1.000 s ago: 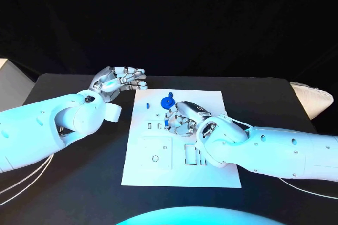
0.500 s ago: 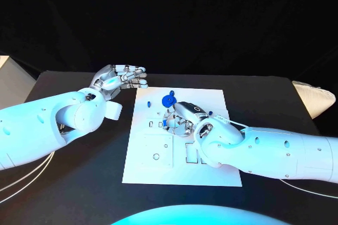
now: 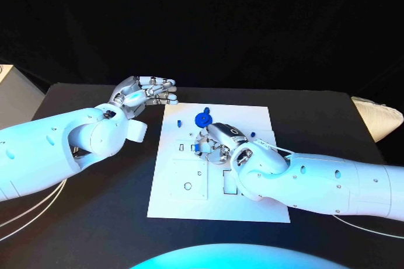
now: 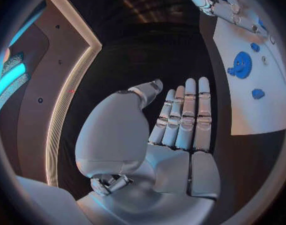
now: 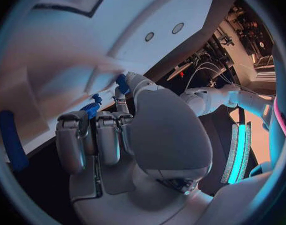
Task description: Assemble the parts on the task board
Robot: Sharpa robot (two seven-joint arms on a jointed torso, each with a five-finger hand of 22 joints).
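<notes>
We note the task board mid-table. Right hand over its centre, fingers curled on a small blue part. Left hand off the board's far-left corner, fingers straight together, holding nothing. Blue gear near far edge.

A white board printed with thin dark outlines lies on the black surface and carries a round blue disc and small blue pieces, while the left robot hand and right robot hand are silver on white arms.
</notes>
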